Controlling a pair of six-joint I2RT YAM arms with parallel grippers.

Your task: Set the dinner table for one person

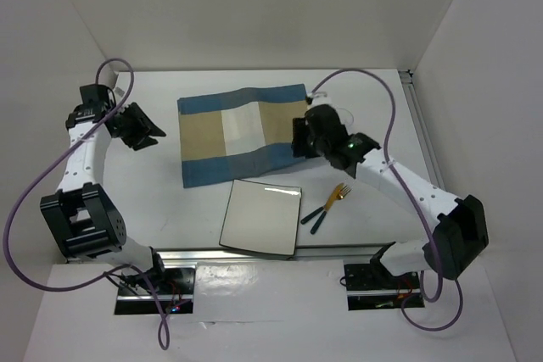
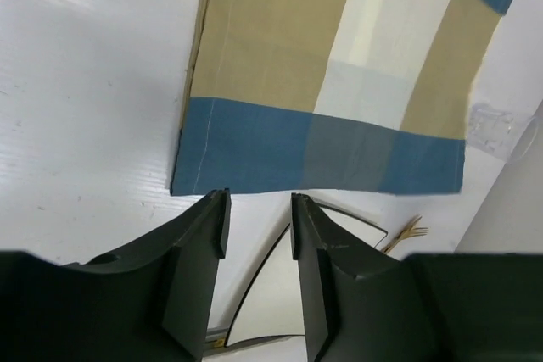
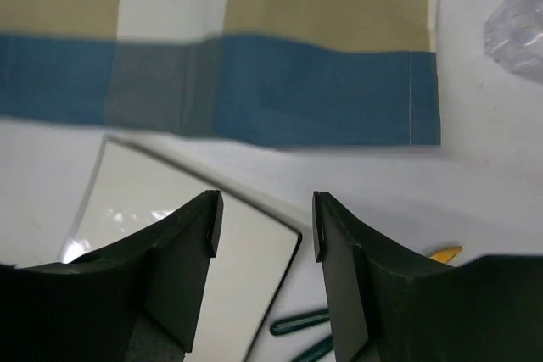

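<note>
here, blue-and-tan cloth placemat (image 1: 242,135), glossy square plate (image 1: 261,217), left fingers (image 2: 197,269) apart, right fingers (image 3: 182,269) apart

The dark jaws stand apart low in the frame with nothing between them, above the white surface (image 3: 475,175). A mat (image 3: 280,82) fills the top, with tan panels, a pale stripe and a blue band along its near edge. Just beside that edge lies a glossy white square plate (image 3: 127,201), partly hidden by the left jaw. Two green handles (image 3: 297,324) show between the jaws, a gold tip (image 3: 445,253) to their right. A blurred clear glass (image 3: 517,31) sits beyond the mat's right corner.
</note>
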